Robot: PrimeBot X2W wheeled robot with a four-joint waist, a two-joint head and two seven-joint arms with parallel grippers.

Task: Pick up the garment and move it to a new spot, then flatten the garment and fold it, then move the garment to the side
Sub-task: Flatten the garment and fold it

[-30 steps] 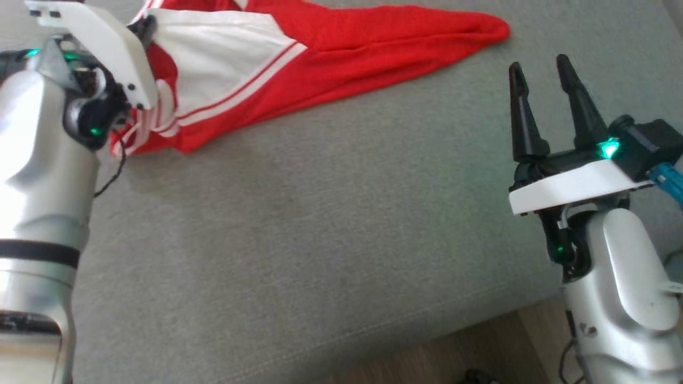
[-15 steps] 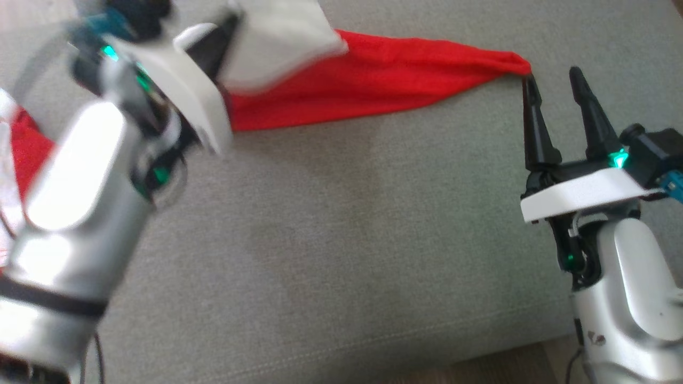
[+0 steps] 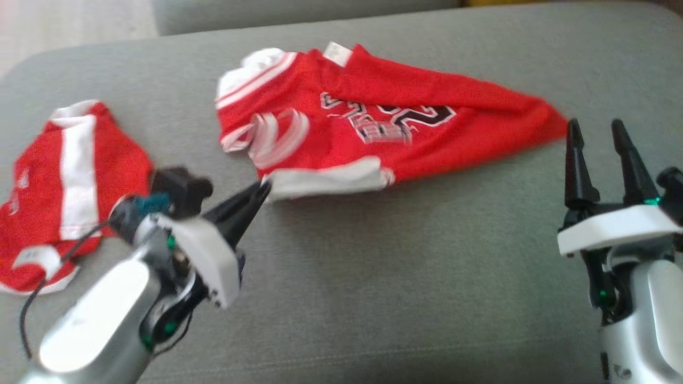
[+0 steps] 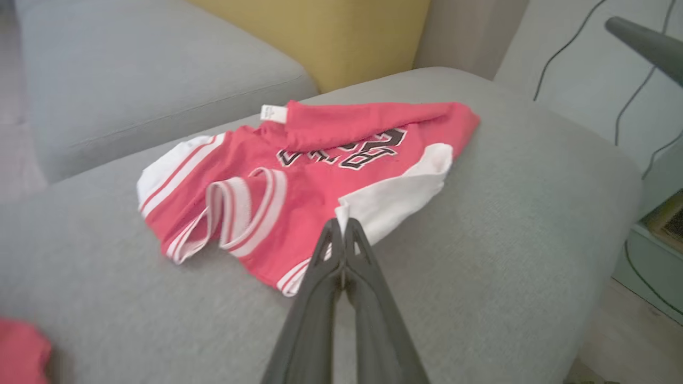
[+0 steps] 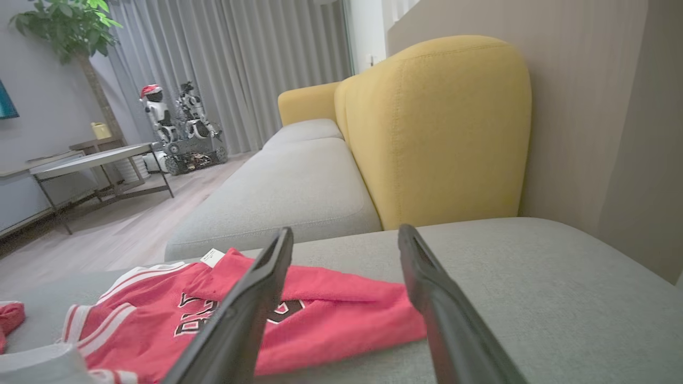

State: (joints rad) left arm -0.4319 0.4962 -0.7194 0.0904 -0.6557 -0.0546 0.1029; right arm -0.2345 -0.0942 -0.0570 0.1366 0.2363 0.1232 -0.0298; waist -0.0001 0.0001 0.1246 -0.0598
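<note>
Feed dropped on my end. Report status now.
Left gripper shut on jersey, at white edge. Right gripper open, empty, beside its right end. Jersey crumpled on cushion, not flattened. Second red garment lies to left.

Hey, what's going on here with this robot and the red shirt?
The robot is handling a red jersey lying crumpled on the grey sofa cushion. Its left gripper is shut on the jersey's white edge; the right gripper hovers open by its other end, holding nothing. Another red garment lies to the left.

Jersey [image 3: 469, 101] lettering blurred, unreadable
</note>
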